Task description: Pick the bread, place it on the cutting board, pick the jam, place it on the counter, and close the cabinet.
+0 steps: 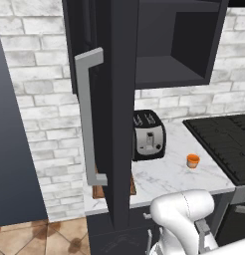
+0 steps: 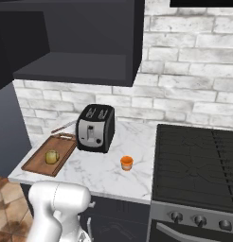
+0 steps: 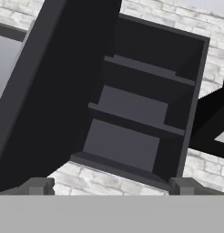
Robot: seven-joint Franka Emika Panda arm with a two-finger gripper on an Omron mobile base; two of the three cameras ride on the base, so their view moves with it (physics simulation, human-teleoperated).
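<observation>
White marble counter [image 2: 137,142] under a brick wall: I see the bread [image 2: 52,157] on the cutting board [image 2: 35,163] at lower left and the jam [image 2: 126,162] mid-frame. Only the cabinet [image 1: 119,114] door stands open, so my gripper [image 3: 109,185], fingers spread and empty, faces its shelves.

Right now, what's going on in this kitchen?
The robot's hand is open and empty, facing the open cabinet. The bread already sits on the cutting board, and the jam stands on the counter near the toaster. The cabinet door is not yet closed.
</observation>
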